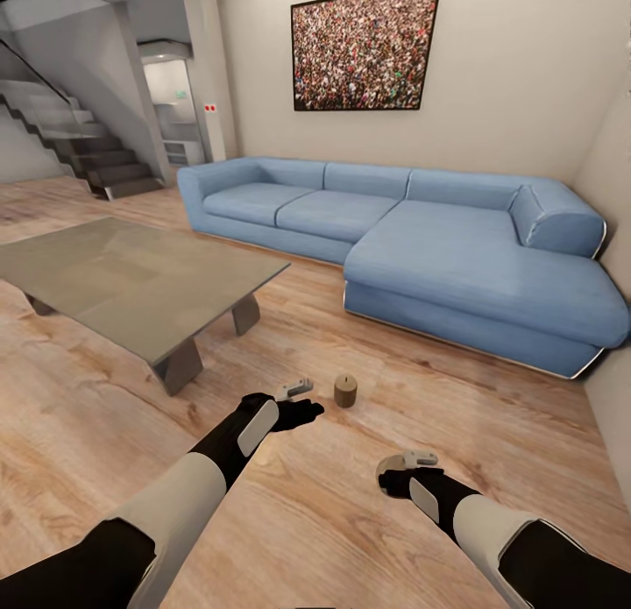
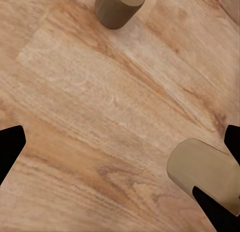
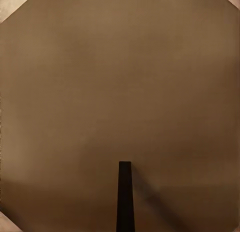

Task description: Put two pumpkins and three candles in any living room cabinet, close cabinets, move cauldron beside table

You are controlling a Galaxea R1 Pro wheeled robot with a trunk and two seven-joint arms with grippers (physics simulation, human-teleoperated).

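A short tan candle [image 1: 345,390] with a small wick stands on the wood floor just right of my left gripper [image 1: 305,397]. In the left wrist view that gripper [image 2: 120,152] is open over bare floor, with one candle [image 2: 202,172] beside a dark fingertip [image 2: 10,148] pair's far side and another candle [image 2: 119,8] farther off. My right gripper [image 1: 410,469] hangs low over the floor. Its wrist view looks straight down on a brown candle top [image 3: 120,92] with a dark wick [image 3: 125,197], very close; the fingers are hidden. The low grey-beige table [image 1: 131,276] stands at the left.
A long blue corner sofa [image 1: 456,250] runs along the back wall and right side. A staircase [image 1: 88,153] rises at the far left. Open wood floor [image 1: 289,521] lies between the table, the sofa and me.
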